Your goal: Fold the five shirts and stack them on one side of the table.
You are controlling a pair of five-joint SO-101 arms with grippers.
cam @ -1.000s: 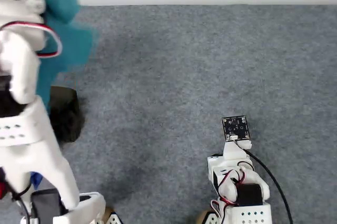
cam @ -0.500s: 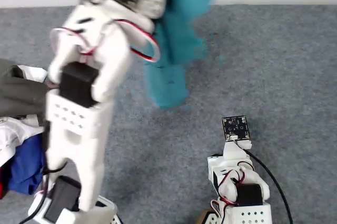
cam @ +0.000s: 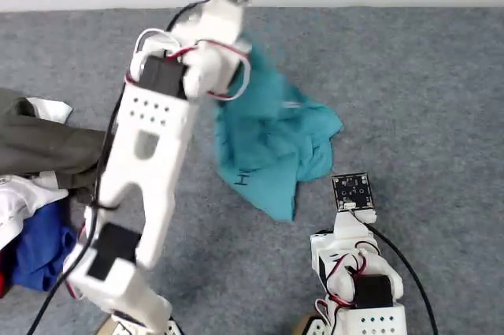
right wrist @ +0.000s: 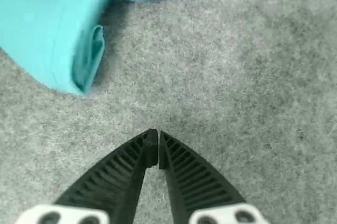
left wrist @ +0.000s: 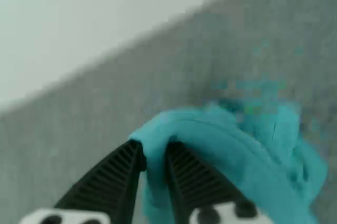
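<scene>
Teal shirt (cam: 276, 146) pinched in left tool (left wrist: 154, 153), rest apparently heaped beneath

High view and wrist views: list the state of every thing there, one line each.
teal shirt: unfolded, crumpled, one edge pinched by a tool
left tool: shut on the teal shirt
right tool: shut, empty, over bare table
pile of shirts: unfolded, heaped at the table's edge

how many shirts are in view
4: teal cloth shirt mid-table, in the left claw; olive shirt, white shirt, blue shirt piled at the left edge. A fifth may be hidden.
</scene>
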